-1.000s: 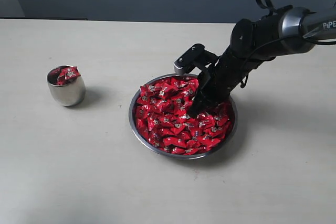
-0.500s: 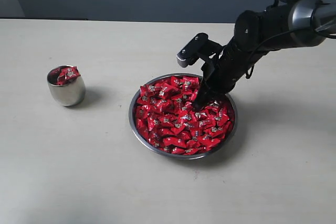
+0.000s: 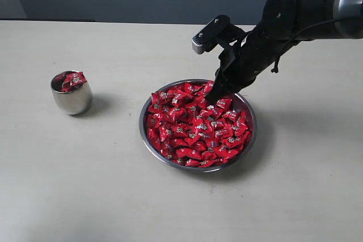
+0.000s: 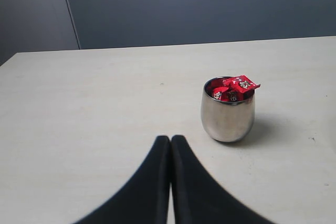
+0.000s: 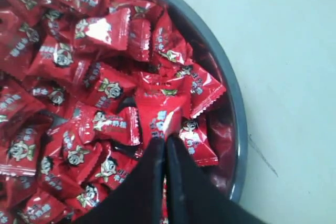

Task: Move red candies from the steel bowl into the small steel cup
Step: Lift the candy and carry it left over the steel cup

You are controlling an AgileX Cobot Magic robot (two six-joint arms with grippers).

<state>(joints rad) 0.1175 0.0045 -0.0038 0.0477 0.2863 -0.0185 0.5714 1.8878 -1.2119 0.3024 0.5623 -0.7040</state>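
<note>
Near the left edge of the tabletop [image 3: 68,196], the small steel cup [image 3: 71,100] holds a few red candies [image 3: 69,80], piled over its top. The left claw [image 4: 170,140] faces it, shut on nothing. Toward the middle, the steel bowl [image 3: 144,137] is heaped with more. Over its far rim, the right claw [image 3: 211,98] has just lifted out of the heap. It is closed and seems to pinch one candy [image 5: 160,119], ready to carry across.

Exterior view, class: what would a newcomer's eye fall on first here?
The heap of red candies filling the steel bowl at the centre. Next, the black right gripper, shut, poised at the heap's far edge, and the small steel cup apart at left, holding a few candies.
</note>
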